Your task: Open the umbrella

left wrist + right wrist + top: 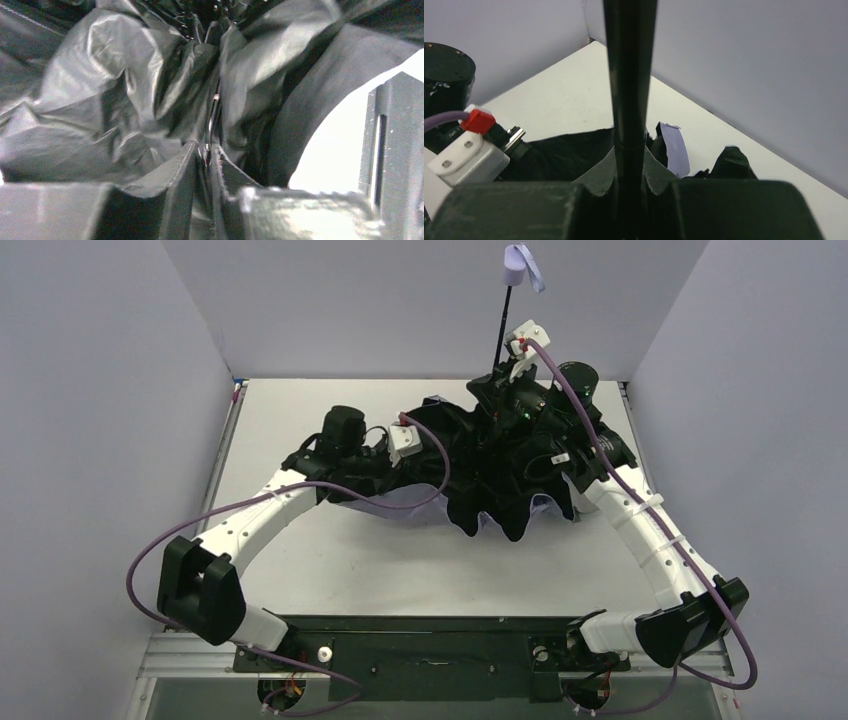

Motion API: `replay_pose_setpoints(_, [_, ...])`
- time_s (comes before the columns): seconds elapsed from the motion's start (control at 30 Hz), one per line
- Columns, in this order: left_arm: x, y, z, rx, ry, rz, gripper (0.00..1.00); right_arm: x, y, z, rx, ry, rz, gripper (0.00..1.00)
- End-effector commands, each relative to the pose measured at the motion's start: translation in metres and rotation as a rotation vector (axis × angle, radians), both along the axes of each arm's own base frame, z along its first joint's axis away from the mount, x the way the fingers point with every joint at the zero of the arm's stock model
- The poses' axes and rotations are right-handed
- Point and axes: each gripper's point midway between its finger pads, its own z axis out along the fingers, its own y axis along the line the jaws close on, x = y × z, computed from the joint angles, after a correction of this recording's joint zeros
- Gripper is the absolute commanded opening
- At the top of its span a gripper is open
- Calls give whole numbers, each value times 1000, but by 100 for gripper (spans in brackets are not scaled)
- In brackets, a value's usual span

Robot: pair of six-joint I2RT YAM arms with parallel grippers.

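The umbrella (490,465) is held half-collapsed above the table, its crumpled black lining facing up and pale lavender edges showing underneath. Its thin black shaft (503,325) rises to the lavender handle (520,265) with its loop. My right gripper (498,382) is shut on the shaft low down, just above the canopy; in the right wrist view that gripper (629,155) clamps the shaft (629,75) between its fingers. My left gripper (206,147) is buried in the canopy's left side, shut on a fold of black fabric (115,90) with a thin rib (215,100) in it.
The white table (330,550) has grey walls on three sides. The left arm's white camera mount (469,155) sits close beside the canopy. A lavender flap (674,145) lies past the shaft. Purple cables loop along both arms.
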Motion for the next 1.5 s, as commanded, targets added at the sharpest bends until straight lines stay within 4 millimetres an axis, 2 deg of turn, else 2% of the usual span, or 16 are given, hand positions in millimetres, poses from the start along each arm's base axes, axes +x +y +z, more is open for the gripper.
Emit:
replay_pose_setpoints(0.0, [0, 6, 52, -102, -65, 7, 31, -7, 0, 66, 84, -197, 30, 0])
replay_pose_setpoints(0.03, [-1, 0, 78, -172, -90, -1, 42, -7, 0, 65, 81, -199, 32, 0])
replay_pose_setpoints(0.1, [0, -6, 115, -279, -137, 10, 49, -9, 1, 63, 81, -200, 34, 0])
replay_pose_setpoints(0.13, [1, -8, 124, -318, -157, 17, 50, -10, 4, 60, 81, -194, 40, 0])
replay_pose_setpoints(0.17, [4, -10, 148, -397, -194, 38, 51, -10, 5, 58, 83, -187, 44, 0])
replay_pose_setpoints(0.23, [9, -13, 167, -476, -220, 67, 52, -11, 8, 62, 96, -201, 52, 0])
replay_pose_setpoints(0.33, [20, -20, 183, -503, -249, 95, 53, -13, 13, 64, 104, -206, 67, 0])
replay_pose_setpoints(0.4, [32, -26, 182, -519, -205, 131, 52, -15, 15, 65, 110, -208, 75, 0])
replay_pose_setpoints(0.5, [51, -34, 183, -559, -175, 177, 41, -18, 20, 69, 128, -208, 88, 0])
replay_pose_setpoints(0.6, [62, -44, 180, -596, -107, 204, 36, -21, 25, 73, 146, -210, 100, 0])
replay_pose_setpoints(0.77, [64, -58, 172, -670, 58, 193, 24, -21, 29, 77, 163, -209, 104, 0])
replay_pose_setpoints(1.0, [80, -67, 131, -686, 318, 312, 21, -27, 38, 83, 188, -208, 137, 0])
replay_pose_setpoints(1.13, [118, -48, 94, -620, 380, 554, 21, -32, 40, 90, 206, -213, 159, 0])
replay_pose_setpoints(1.3, [166, 15, 35, -489, 411, 887, 21, -38, 37, 97, 206, -224, 162, 0])
replay_pose_setpoints(1.37, [176, 32, 26, -490, 439, 913, 24, -40, 37, 96, 202, -221, 168, 0])
replay_pose_setpoints(1.47, [164, 21, 44, -529, 410, 740, 35, -40, 37, 92, 195, -214, 171, 0])
